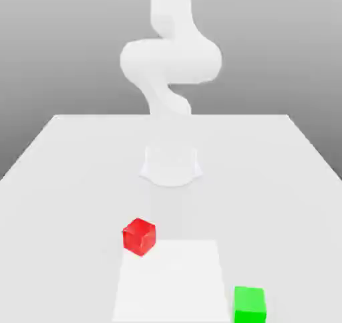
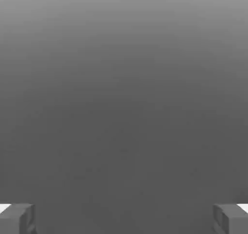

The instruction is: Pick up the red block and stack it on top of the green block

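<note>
White counter (image 1: 67, 168) under grey backdrop: nothing done yet, red block (image 1: 139, 236) sits mid-counter, green block (image 1: 250, 304) apart at the near edge (unstacked), end effector (image 2: 124, 218) spread wide, empty; pick and stack remain.

red block (image 1: 139, 236) on table (image 1: 60, 174), green block (image 1: 250, 304) nearer, toward exterior view's right
</note>
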Tool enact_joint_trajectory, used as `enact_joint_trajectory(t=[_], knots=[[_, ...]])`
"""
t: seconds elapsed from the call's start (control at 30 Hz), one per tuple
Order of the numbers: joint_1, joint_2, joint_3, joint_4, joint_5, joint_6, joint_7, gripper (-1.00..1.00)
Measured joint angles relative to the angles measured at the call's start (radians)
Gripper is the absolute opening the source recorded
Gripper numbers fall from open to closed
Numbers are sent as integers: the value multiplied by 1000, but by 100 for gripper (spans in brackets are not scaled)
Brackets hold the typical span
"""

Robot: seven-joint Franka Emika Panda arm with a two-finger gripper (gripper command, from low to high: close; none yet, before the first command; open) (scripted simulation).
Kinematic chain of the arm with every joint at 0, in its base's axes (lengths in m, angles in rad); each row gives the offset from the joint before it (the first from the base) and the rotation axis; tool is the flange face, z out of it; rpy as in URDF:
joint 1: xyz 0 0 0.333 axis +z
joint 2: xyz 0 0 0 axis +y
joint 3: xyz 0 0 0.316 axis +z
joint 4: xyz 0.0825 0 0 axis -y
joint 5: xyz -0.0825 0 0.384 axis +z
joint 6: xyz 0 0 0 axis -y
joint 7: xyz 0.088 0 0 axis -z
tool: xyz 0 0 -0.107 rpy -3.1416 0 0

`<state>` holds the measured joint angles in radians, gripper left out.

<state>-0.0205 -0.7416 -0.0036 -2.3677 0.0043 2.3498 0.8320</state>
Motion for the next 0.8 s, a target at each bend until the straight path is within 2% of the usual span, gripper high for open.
enact_joint_trajectory(t=[0.53,0.63,0.77,0.8], knots=[[-161,506,4,-532,1,411,293,0],[-183,707,0,-568,0,567,329,0],[-184,871,2,-556,3,704,333,0],[-184,901,1,-552,2,730,334,-100]])
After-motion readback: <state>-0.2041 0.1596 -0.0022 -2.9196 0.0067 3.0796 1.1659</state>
